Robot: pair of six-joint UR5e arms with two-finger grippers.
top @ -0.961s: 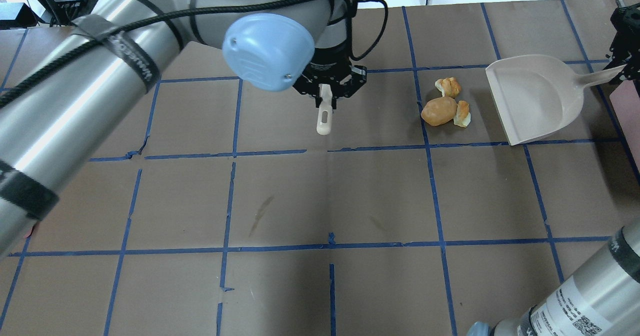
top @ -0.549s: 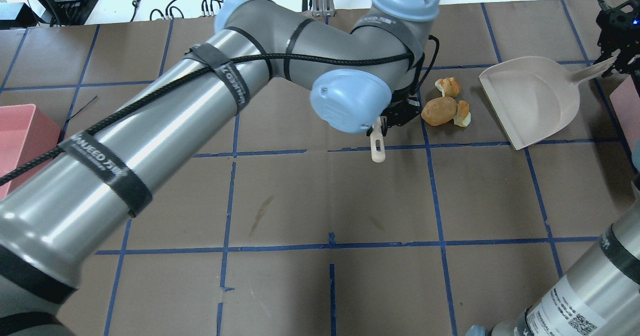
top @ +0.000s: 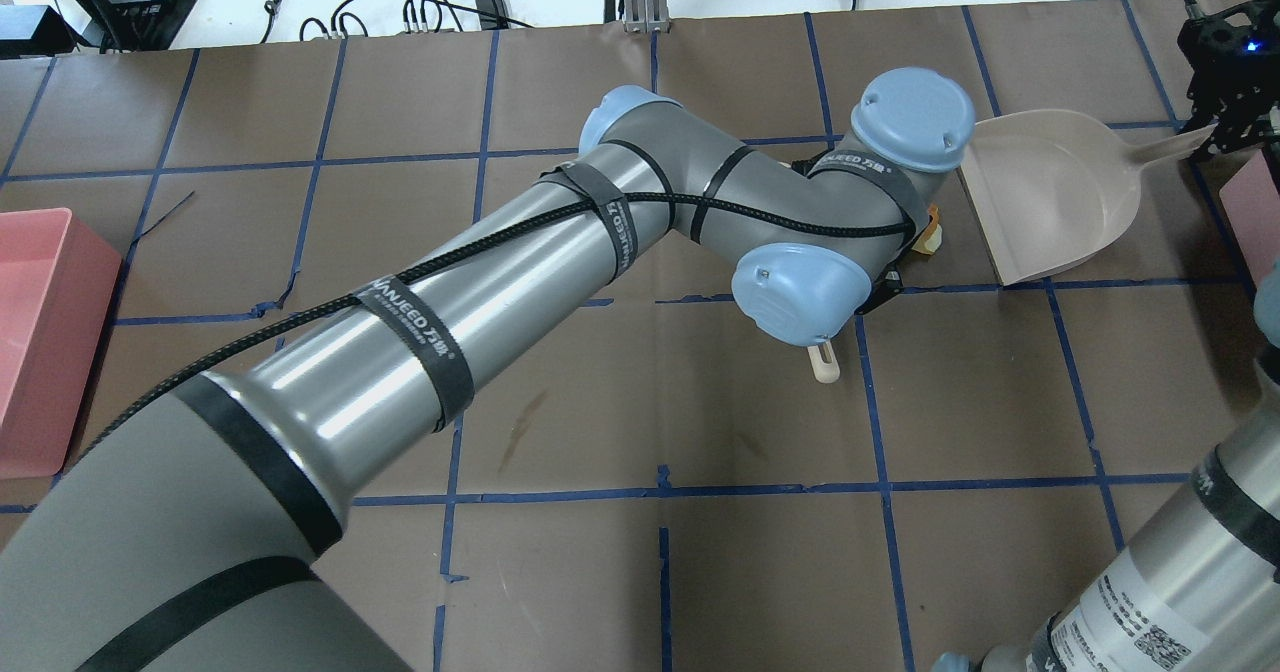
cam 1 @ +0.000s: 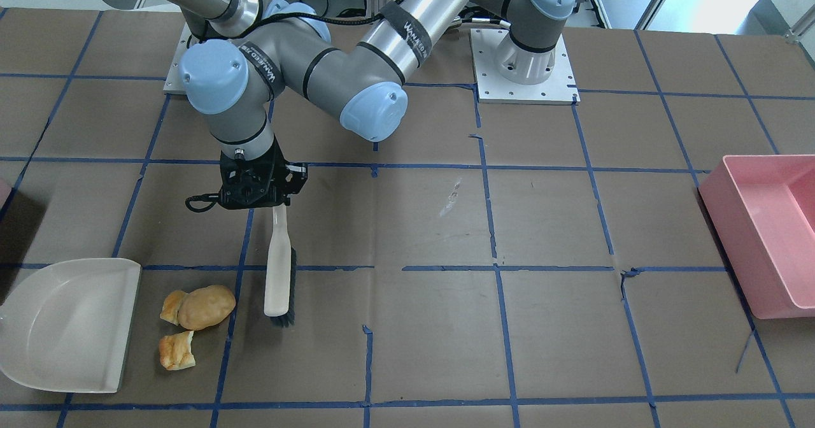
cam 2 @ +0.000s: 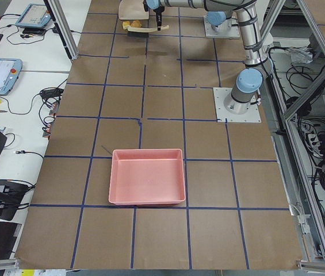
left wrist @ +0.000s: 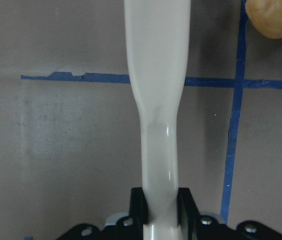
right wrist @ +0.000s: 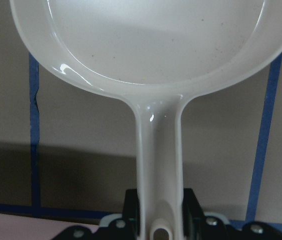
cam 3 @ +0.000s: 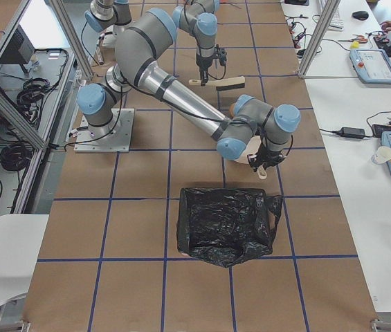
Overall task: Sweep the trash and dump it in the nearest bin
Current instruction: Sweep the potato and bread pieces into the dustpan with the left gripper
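Quick update: the big change is the left arm (top: 500, 282). A second ago it had the brush (cam 1: 278, 275) hanging well away from the dustpan (cam 1: 63, 326). Now the brush is parked just beside the trash (cam 1: 205, 307), on the side facing away from the dustpan. The dustpan looks nudged a touch closer to the pile too.

So the three food bits sit on the tabletop (cam 1: 446, 351) between the brush and the dustpan's open lip, near it but not in it yet. The bristles are low, though I can't tell if they touch the paper.

The left jaws are clamped on the brush handle and the right jaws are clamped on the dustpan handle; both wrist views show that clearly.

To me the setup is done and the actual sweep comes next: one short push toward the dustpan. The bin (top: 1262, 202) with the black liner is just past the dustpan's handle end.
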